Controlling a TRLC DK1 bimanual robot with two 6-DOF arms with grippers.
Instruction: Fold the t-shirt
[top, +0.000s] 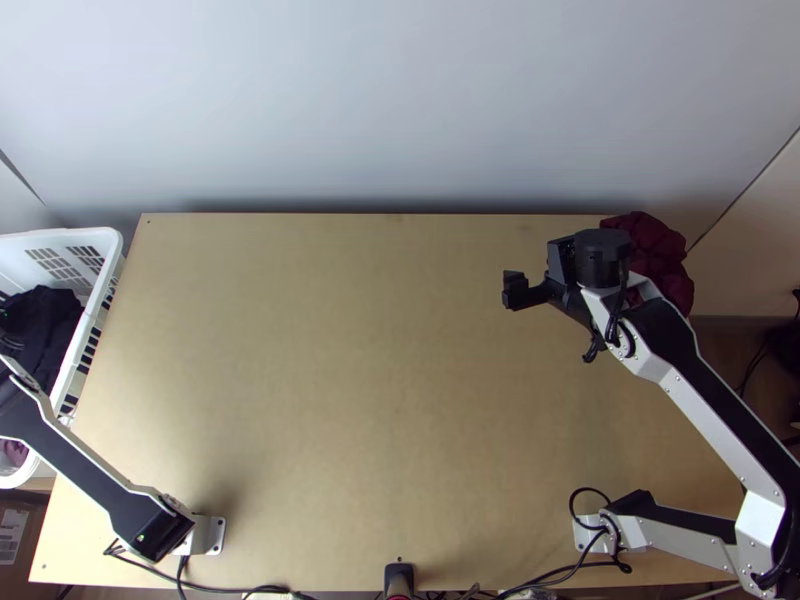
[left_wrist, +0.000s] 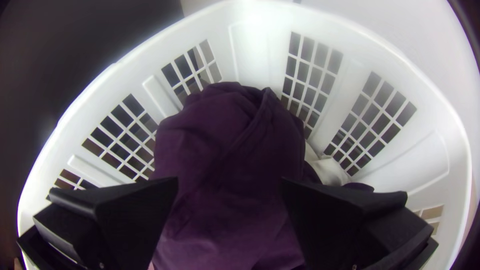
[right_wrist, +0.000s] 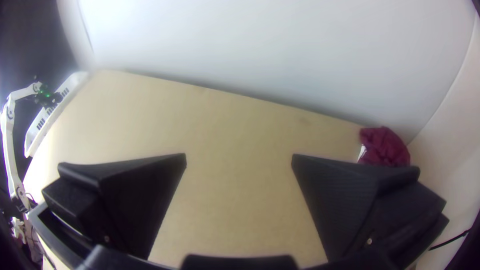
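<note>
A purple cloth (left_wrist: 225, 145), maybe the t-shirt, lies all bunched and wrinkly in the white basket (left_wrist: 257, 45). The left claw (top: 4, 313) and right claw (top: 538, 275) are spread wide.

No readable text or labels

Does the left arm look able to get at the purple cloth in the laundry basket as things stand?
Probably yes: the left tool is open above the purple cloth, which nothing seems to cover, and the laundry basket's walls stand around it rather than between.
</note>
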